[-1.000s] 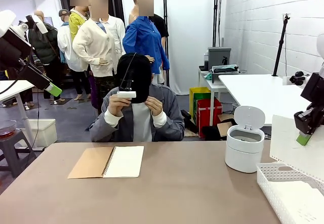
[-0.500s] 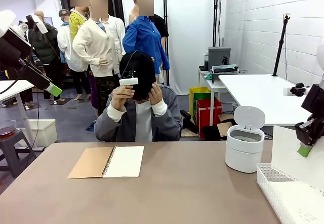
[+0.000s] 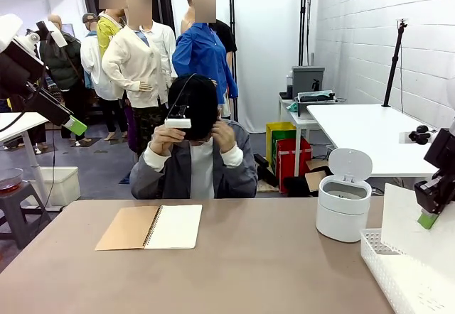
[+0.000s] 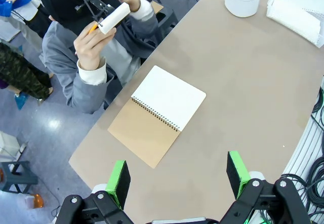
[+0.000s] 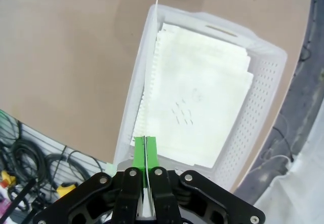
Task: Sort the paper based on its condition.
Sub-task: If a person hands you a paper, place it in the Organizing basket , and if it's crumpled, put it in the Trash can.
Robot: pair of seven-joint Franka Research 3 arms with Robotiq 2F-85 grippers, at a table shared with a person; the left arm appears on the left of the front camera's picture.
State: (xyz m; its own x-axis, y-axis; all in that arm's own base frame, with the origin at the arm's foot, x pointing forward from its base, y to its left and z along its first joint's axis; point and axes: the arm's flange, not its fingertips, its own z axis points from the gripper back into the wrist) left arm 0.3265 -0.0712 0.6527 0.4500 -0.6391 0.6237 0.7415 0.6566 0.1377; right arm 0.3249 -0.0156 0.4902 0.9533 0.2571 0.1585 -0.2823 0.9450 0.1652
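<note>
My right gripper [image 3: 427, 218] hangs at the table's right end, shut on the top edge of a smooth white sheet of paper [image 3: 411, 237]. The sheet hangs down over a white mesh basket [image 3: 377, 248]. In the right wrist view the gripper [image 5: 146, 148] pinches that sheet [image 5: 150, 72], seen edge-on, above the basket [image 5: 259, 116], where flat sheets of paper [image 5: 202, 97] lie stacked. My left gripper [image 3: 73, 124] is raised at the far left, away from the table. Seen from its wrist camera, the left gripper [image 4: 177, 176] is open and holds nothing.
An open spiral notebook [image 3: 151, 226] with a tan cover lies on the brown table [image 3: 249, 271] in front of a seated person. The person holds a small white device [image 3: 178, 123] up with one hand. A white lidded bin [image 3: 343, 207] stands beside the basket.
My right gripper has come down a little with the sheet, lowering it over the basket. The person has shifted the raised hands and the device. The left arm has not moved.
</note>
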